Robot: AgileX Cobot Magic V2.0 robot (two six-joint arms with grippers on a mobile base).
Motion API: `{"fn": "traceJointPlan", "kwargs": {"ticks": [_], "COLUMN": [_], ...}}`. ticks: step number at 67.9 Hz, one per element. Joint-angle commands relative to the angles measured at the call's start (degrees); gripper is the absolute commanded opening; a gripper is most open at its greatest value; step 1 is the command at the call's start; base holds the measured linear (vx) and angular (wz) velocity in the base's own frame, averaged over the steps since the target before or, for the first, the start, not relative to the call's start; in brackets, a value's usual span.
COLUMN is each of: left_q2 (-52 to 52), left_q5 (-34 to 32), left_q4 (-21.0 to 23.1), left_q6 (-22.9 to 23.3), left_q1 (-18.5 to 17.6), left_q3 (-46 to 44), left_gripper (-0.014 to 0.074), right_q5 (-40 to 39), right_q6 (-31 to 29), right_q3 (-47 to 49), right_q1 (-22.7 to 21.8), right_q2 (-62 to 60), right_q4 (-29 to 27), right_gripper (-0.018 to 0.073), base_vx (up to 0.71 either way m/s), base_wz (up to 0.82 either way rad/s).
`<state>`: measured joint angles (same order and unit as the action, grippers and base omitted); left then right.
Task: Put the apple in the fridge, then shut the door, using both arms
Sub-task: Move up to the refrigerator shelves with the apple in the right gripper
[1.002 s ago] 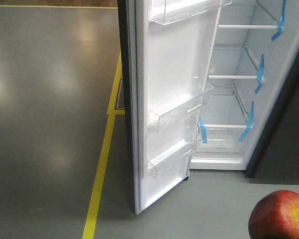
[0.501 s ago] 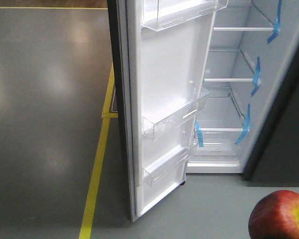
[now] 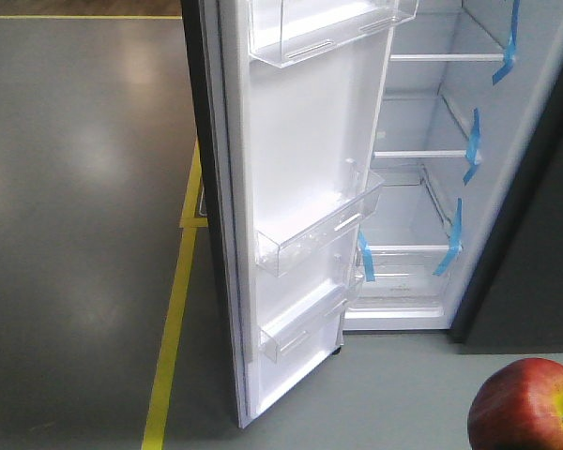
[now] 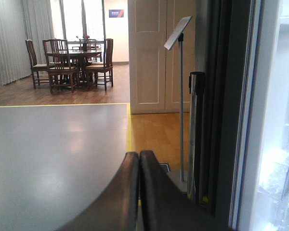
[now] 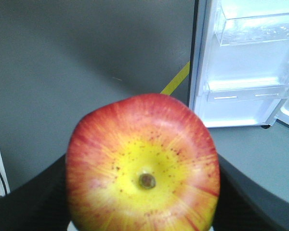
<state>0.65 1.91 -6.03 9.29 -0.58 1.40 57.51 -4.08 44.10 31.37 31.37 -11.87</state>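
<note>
Frontally, the apple [image 3: 530, 405] is showing cut off at the corner, apart from the fridge [image 3: 418, 117]; door [image 3: 300, 131] is standing wide. Left wrist: left hand [image 4: 139, 157] is pressing together beside the door. Right wrist: apple is hiding the right hand [image 5: 140, 226] pinching it.

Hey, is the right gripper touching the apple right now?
Touching. The right wrist view shows the apple wedged between the right gripper's dark fingers, which meet its left and right sides with no gap.
</note>
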Motion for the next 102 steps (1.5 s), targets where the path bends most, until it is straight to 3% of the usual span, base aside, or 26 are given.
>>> {"fn": "traceJointPlan", "kwargs": {"ticks": [1,102], "left_q2": [0.9,0.9], "left_q5": [-4.4,-4.4], "left_q4": [0.2,0.2], "left_q6": [0.5,0.5], "left_q1": [0.0,0.0], "left_q3": [1.6,1.6], "left_gripper": [-0.0006,-0.0006], "right_q5": [-3.8,-3.8], "right_q6": [0.0,0.0], "right_q3": [1.5,1.5], "right_q1": [0.2,0.2], "right_q2": [0.2,0.2], "right_q4": [-0.6,-0.6], "right_gripper": [0.0212,0.0212], "base_vx": [0.04,0.06], "base_wz": [-0.04,-0.02]}}
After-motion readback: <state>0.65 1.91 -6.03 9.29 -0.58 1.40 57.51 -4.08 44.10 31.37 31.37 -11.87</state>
